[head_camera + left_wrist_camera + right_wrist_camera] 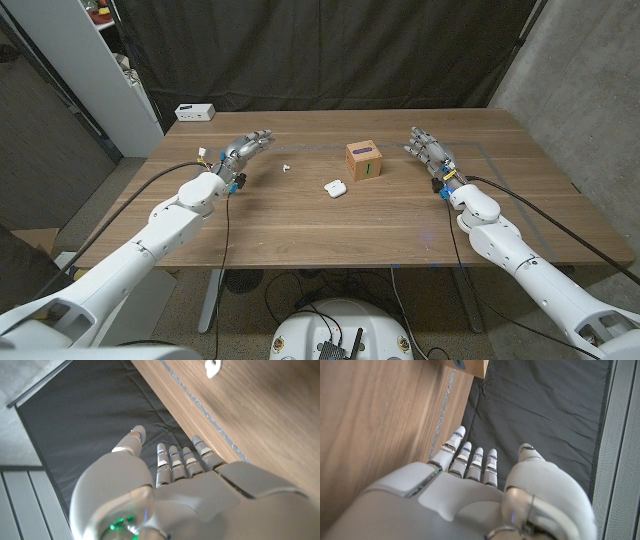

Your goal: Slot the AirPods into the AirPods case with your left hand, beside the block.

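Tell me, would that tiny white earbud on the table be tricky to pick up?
Probably. The AirPod looks very small beside the left hand, so its fingers may struggle to pinch it. Its smooth, rounded shell likely slips or skids if nudged. It seems light.

Left hand [185, 485] (fingers straight) above table [260, 415], earbud [213, 367] beyond

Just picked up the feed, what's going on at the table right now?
Nothing is being handled yet. The left hand and the right hand are both open and hold nothing. A loose AirPod lies on the table between the left hand and the AirPods case, which sits near the block.
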